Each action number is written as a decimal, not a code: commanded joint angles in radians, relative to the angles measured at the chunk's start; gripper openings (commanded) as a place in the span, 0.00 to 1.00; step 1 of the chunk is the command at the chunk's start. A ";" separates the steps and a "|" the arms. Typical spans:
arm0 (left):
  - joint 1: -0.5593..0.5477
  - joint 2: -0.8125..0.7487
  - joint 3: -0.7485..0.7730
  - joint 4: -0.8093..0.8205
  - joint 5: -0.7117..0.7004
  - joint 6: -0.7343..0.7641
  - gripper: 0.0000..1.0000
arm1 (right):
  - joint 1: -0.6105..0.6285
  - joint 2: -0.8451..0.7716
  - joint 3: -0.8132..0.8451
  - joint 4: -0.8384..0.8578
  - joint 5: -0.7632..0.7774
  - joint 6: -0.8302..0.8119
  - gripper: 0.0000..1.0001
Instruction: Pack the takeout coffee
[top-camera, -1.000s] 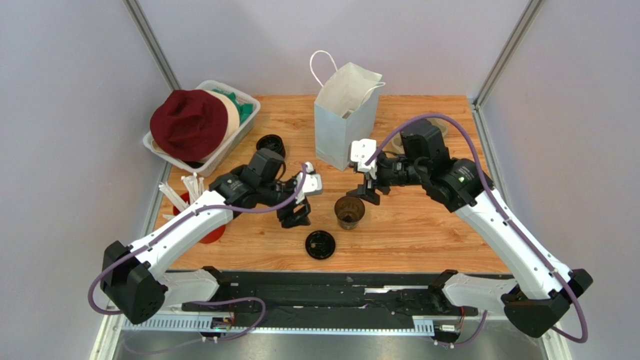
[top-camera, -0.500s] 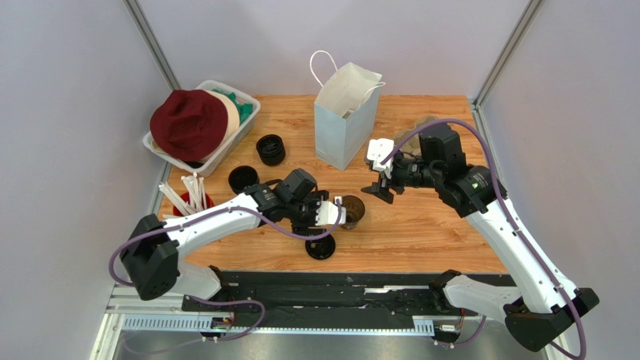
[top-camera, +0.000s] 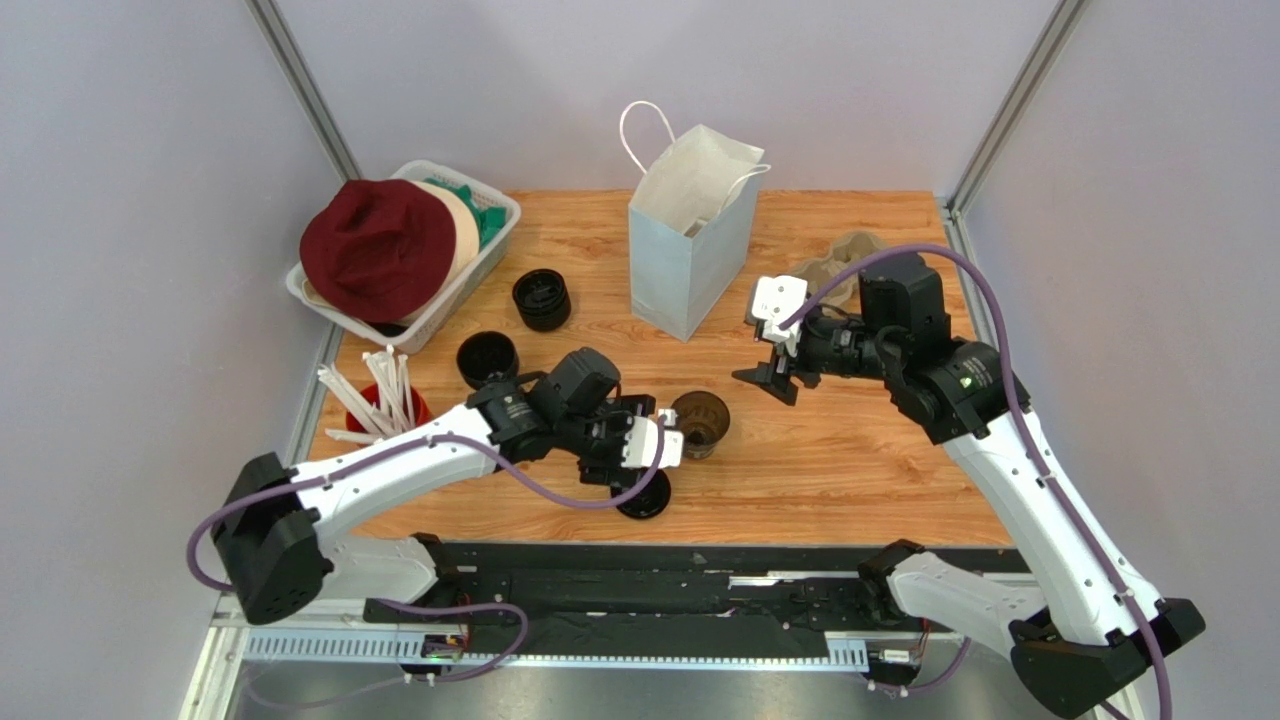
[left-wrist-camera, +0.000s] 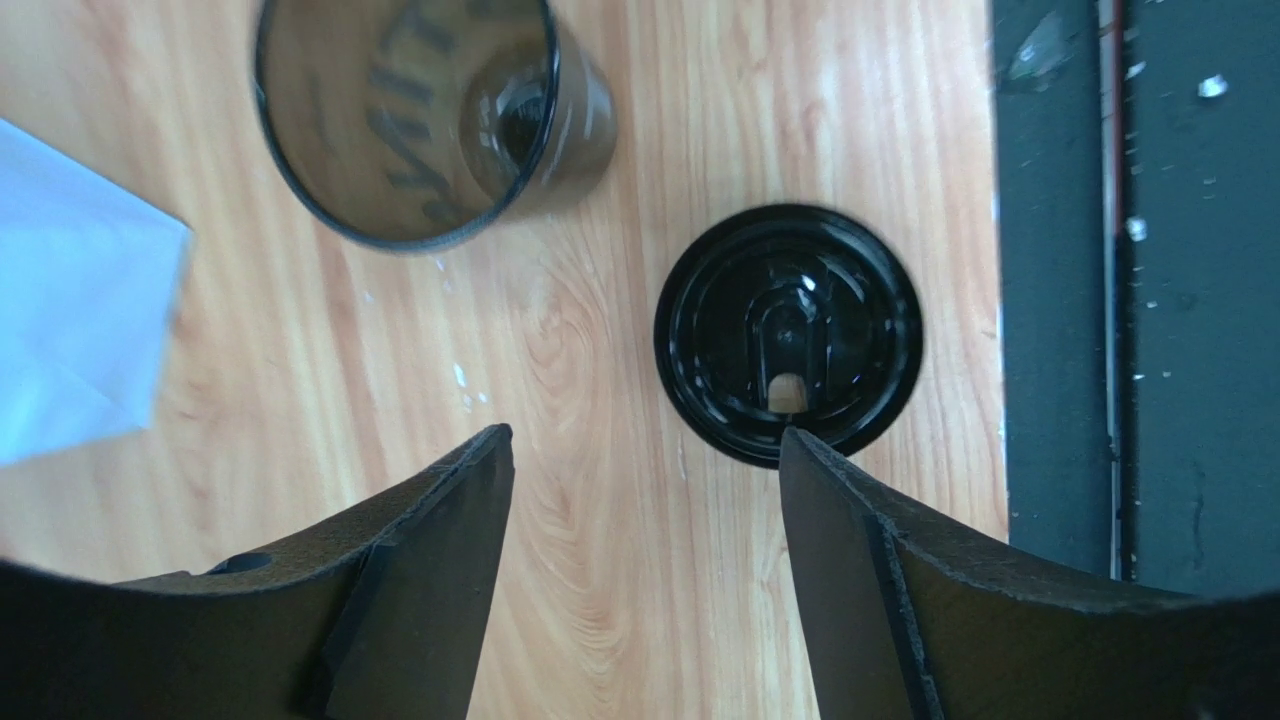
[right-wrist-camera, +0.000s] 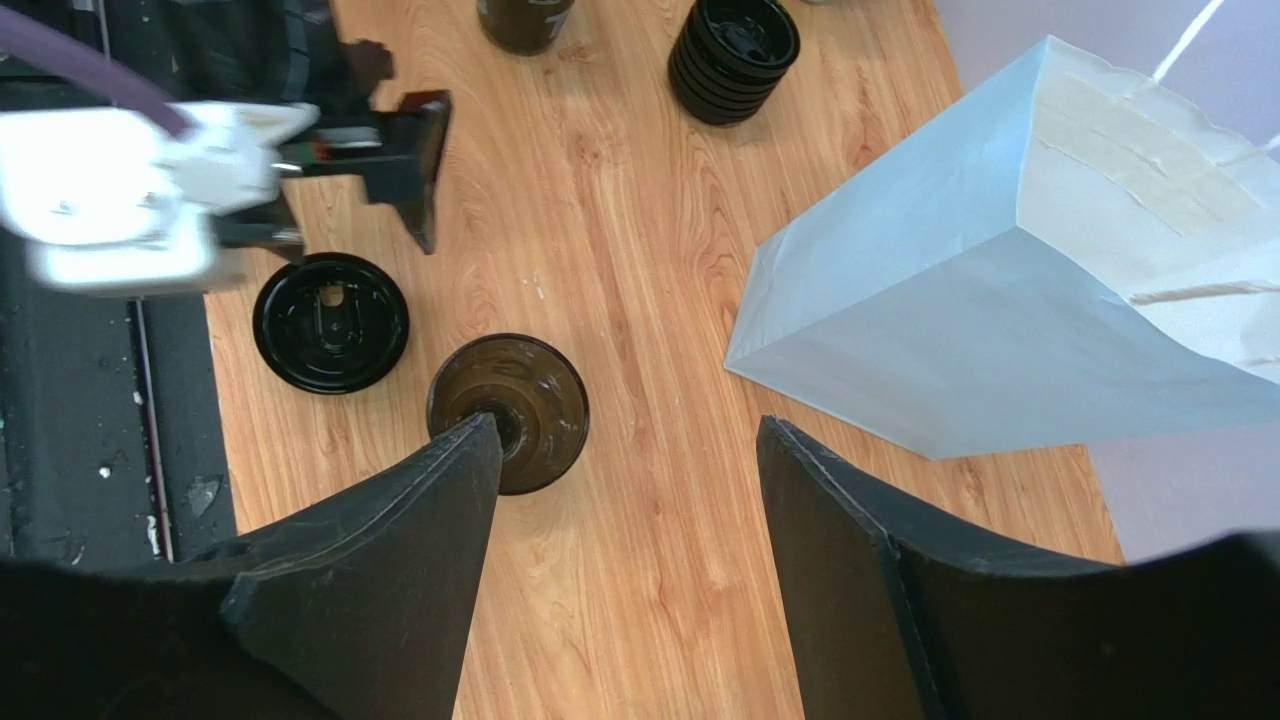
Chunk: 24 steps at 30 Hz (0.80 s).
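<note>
The takeout coffee (top-camera: 700, 422) is a small dark open cup standing upright on the wooden table; it also shows in the wrist views (left-wrist-camera: 421, 120) (right-wrist-camera: 508, 408). A black lid (top-camera: 642, 495) (left-wrist-camera: 787, 330) lies flat near the front edge. The pale-blue paper bag (top-camera: 688, 248) (right-wrist-camera: 962, 330) stands open behind. My left gripper (top-camera: 619, 468) (left-wrist-camera: 646, 435) hovers open just left of cup and lid, holding nothing. My right gripper (top-camera: 763, 381) (right-wrist-camera: 628, 425) hangs open to the right of the cup, in front of the bag, empty.
A stack of black lids (top-camera: 541, 297) (right-wrist-camera: 733, 53) and another dark cup (top-camera: 486, 357) sit at mid-left. A red cup of white straws (top-camera: 388, 402) stands at the left edge. A bin with hats (top-camera: 406, 248) is at back left, a tan pulp tray (top-camera: 839, 270) behind the right arm.
My left gripper swung right from mid-table to beside the cup, then dropped back slightly toward the lid. My right gripper drew away to the right. The cup stayed put.
</note>
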 joint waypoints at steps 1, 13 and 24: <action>-0.126 -0.038 -0.023 -0.043 -0.015 0.059 0.73 | -0.024 -0.017 -0.014 0.058 -0.022 0.017 0.68; -0.219 0.211 0.022 -0.001 -0.177 -0.109 0.61 | -0.054 -0.063 -0.052 0.092 -0.035 0.035 0.68; -0.249 0.277 0.031 -0.017 -0.179 -0.162 0.57 | -0.057 -0.073 -0.092 0.113 -0.026 0.022 0.68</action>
